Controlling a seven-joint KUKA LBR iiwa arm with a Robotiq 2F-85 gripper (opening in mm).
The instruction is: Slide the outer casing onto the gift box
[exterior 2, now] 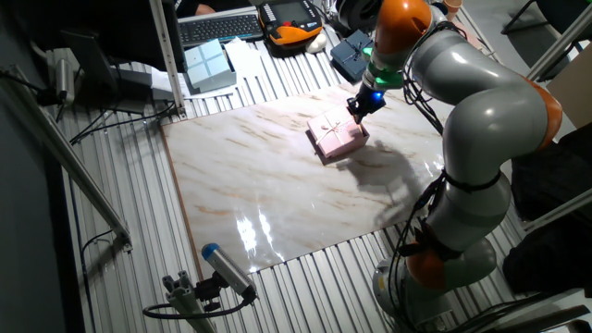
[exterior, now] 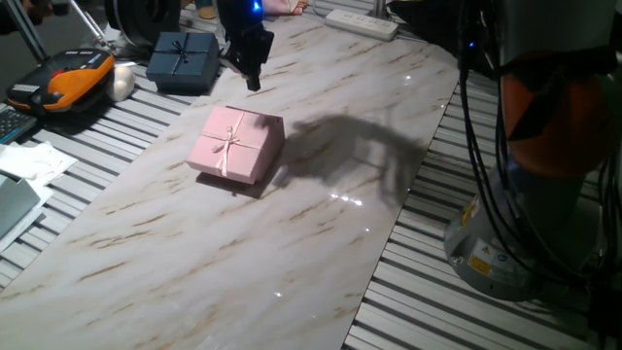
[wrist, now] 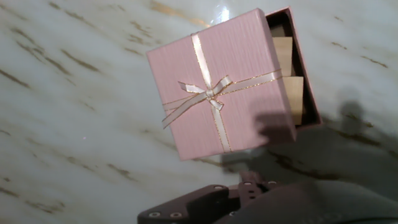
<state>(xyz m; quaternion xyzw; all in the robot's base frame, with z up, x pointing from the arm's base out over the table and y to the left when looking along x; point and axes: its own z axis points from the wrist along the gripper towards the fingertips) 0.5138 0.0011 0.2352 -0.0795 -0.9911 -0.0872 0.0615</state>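
The gift box [exterior: 236, 144] [exterior 2: 336, 136], flat pale pink with a thin ribbon bow, lies on the marble board [exterior: 194, 253]. In the hand view the bowed lid sits at a slant. A pale pink open box base sticks out from under its right side, with tan pieces inside. The two overlap only in part. My gripper [exterior: 254, 83] [exterior 2: 355, 111] hangs just behind the box, above the board and apart from it. Its fingers look shut with nothing in them. The hand's dark jointed fingers show in the hand view.
A dark blue bowed box [exterior: 183, 60] [exterior 2: 351, 54] stands on the slatted table behind the board. An orange-black device [exterior: 73, 78] and papers lie at the left, a power strip [exterior: 362, 23] at the back. The arm's base [exterior: 525, 194] and cables stand at the right.
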